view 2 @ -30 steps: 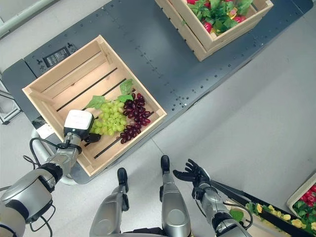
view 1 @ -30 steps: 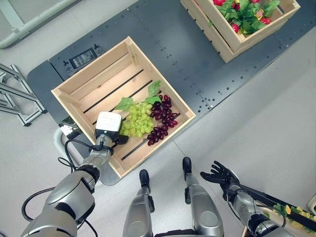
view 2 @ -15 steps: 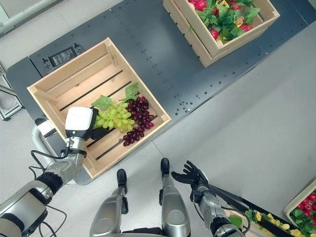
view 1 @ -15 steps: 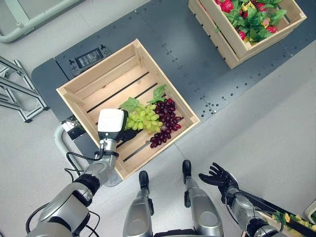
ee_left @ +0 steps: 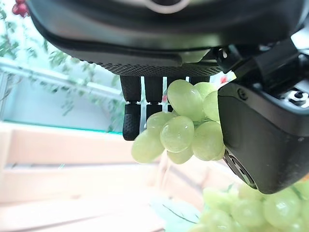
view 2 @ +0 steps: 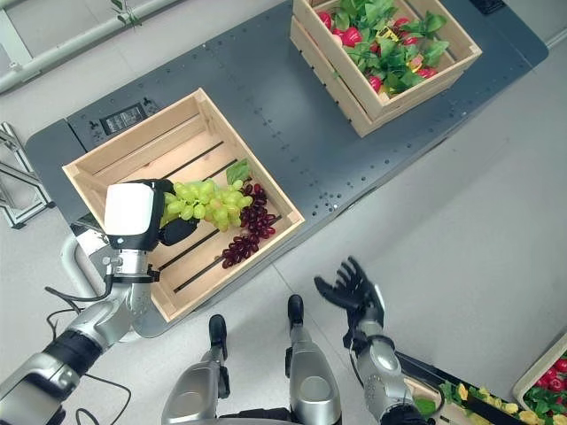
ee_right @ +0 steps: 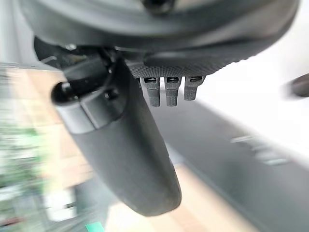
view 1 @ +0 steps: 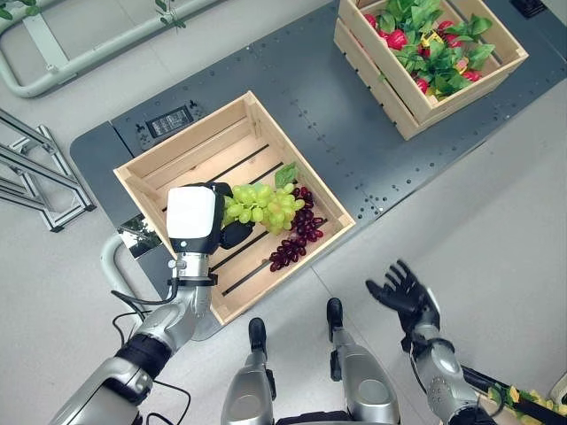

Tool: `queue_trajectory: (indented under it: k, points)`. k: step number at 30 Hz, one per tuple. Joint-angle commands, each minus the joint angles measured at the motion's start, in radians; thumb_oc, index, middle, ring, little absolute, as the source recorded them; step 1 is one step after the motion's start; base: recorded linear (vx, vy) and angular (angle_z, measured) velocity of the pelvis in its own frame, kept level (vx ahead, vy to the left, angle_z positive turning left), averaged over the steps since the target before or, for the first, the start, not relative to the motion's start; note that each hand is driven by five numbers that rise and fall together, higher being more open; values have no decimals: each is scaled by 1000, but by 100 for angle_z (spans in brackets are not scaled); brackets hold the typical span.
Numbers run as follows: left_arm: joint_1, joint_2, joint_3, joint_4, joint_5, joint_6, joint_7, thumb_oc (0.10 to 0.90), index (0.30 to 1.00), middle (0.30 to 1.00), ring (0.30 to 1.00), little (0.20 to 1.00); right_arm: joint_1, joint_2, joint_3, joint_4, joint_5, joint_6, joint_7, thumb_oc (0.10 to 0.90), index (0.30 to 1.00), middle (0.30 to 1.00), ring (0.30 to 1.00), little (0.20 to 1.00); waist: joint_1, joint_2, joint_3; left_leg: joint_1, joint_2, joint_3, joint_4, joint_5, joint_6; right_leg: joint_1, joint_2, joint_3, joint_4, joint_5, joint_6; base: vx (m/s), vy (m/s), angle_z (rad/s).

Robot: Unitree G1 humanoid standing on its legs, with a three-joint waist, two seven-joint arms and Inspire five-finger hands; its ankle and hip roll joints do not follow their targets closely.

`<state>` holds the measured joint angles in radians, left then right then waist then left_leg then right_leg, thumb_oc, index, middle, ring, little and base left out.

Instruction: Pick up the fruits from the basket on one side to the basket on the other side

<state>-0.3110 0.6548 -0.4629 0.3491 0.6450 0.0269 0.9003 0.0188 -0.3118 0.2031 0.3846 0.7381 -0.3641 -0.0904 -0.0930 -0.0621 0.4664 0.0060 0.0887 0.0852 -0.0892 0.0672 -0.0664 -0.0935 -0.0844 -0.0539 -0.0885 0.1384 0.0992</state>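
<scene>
— Left wrist view first: where do the green grapes (ee_left: pixel 186 128) sit against the fingers (ee_left: pixel 131 113)?

— Right between them and the thumb. The left hand (view 1: pixel 232 232) is clenched around the top of the bunch, dark fingers on one side, the thumb's bulk on the other, grapes bulging out in the gap.

— And seen from the head?

— In the left eye view that hand is at centre left of the frame, over the light wooden crate (view 1: pixel 151 167). The green bunch stretches from the fingers toward the frame's right, above the crate's slatted floor; whether its far end touches anything I cannot tell.

— Anything else in that crate?

— Purple grapes (view 1: pixel 298 236), lying on the slats just right of and below the green ones.

— The other hand?

— The right hand (view 1: pixel 404 292) is at lower right of the frame, over the pale floor, fingers spread and released, holding nothing.

— And the other side?

— A second crate (view 1: pixel 390 93) stands at upper right on the dark tabletop (view 1: pixel 328 93), well apart from the first, filled with red fruit and green leaves.
</scene>
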Motion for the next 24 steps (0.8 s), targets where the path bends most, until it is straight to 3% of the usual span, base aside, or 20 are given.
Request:
queue_trajectory:
  k: [1, 6, 15, 24]
  points:
    - [-24, 35, 63, -2, 62, -74, 119, 400, 300, 300, 300, 300, 53, -81, -75, -105, -146, -161, -41, 800, 900, 900, 900, 900, -17, 3, -184, -41, -25, -38, 28, -33, 43, 18, 14, 12, 1, -32, 0, 50, 20, -2]
    - [36, 11, 105, -43, 89, -116, 124, 400, 300, 300, 300, 300, 55, -126, -114, -314, -275, -176, 6, 800, 900, 900, 900, 900, -21, 13, -239, -4, -26, -29, 27, -54, 46, 49, 17, 22, 1, -53, -3, 62, 35, -10]
    - [28, -8, 91, -130, 100, -138, 37, 400, 300, 300, 300, 300, -93, -253, -72, -533, -348, -84, 129, 800, 900, 900, 900, 900, 16, 28, -301, 47, -33, -13, 11, -82, 50, 89, 11, 28, 1, -81, 3, 31, 21, -2]
    - [-6, 13, 79, -179, 73, -157, -20, 400, 300, 300, 300, 300, -200, -323, 10, -560, -263, 6, 277, 800, 900, 900, 900, 900, 46, 12, -334, 59, -29, -7, 9, -81, 49, 99, 5, 16, 1, -79, 9, 19, -9, -3]
